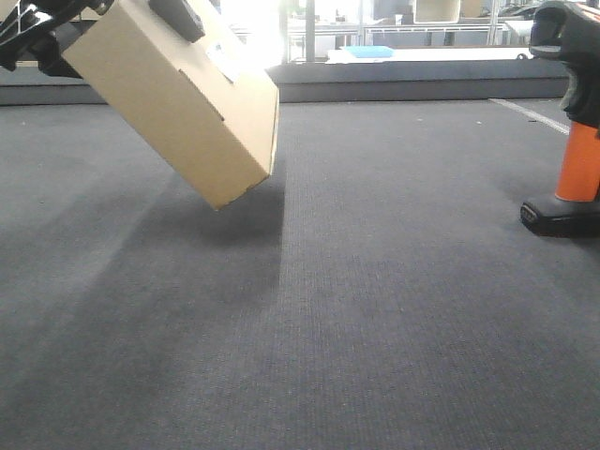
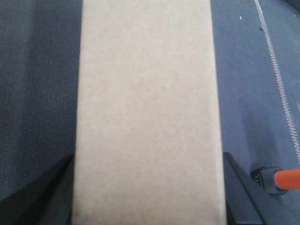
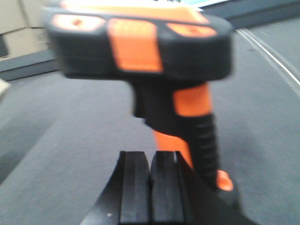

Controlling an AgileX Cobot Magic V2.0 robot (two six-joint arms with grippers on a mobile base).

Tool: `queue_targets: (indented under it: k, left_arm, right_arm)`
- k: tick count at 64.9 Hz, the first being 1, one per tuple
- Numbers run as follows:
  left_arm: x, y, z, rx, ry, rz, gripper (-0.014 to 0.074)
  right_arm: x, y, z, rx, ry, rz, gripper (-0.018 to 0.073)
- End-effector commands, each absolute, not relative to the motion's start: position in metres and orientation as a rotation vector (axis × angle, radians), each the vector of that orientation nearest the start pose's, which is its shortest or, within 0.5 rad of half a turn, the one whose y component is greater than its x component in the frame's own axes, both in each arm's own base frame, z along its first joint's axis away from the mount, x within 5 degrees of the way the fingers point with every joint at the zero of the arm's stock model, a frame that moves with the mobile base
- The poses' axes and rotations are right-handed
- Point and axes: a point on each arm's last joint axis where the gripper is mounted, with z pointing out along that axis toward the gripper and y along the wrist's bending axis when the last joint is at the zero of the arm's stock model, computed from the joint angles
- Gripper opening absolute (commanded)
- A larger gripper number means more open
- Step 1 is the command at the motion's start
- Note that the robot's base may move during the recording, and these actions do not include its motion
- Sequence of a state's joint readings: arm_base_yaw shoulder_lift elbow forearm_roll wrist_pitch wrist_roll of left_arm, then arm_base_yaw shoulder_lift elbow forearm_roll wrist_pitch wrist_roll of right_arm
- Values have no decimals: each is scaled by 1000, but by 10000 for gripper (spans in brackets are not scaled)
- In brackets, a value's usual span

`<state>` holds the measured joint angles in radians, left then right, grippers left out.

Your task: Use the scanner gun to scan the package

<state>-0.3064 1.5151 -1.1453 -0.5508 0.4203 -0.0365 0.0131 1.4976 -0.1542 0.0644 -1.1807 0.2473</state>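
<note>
- The package (image 1: 178, 103), stiff and light-looking, hangs tilted at the far left, my left fingers (image 2: 33, 206) clamped on its sides.
- The scanner gun (image 1: 579, 159) stands upright on the right; I'd take its ribbed handle (image 3: 206, 136).
- My right fingers (image 3: 135, 187) are pressed together, empty.

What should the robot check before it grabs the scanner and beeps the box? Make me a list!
1. Package held by left gripper: ok, lifted off the carpet, tilted.
2. Label turned toward scanner gun: cannot tell.
3. Scanner gun standing upright on the carpet: ok.
4. Right gripper close to the handle: ok, right in front of it.
5. Right gripper open to take the handle: not ok, jaws shut, nothing between them.
</note>
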Motion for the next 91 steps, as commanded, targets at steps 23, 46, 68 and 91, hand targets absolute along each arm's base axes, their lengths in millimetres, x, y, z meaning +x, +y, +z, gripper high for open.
queue_targets:
  k: [23, 46, 68, 91]
  left_arm:
    - [321, -122, 309, -170, 2232, -702, 4]
    - [321, -122, 309, -170, 2232, -702, 4]
    - [321, -122, 309, -170, 2232, -702, 4]
    - [321, -122, 309, -170, 2232, -702, 4]
  right_arm:
    - [220, -5, 175, 299, 1604, 162, 371]
    - [239, -6, 181, 315, 1628, 165, 387]
    - [244, -5, 178, 298, 1585, 164, 412]
    - [246, -5, 176, 303, 1615, 164, 561]
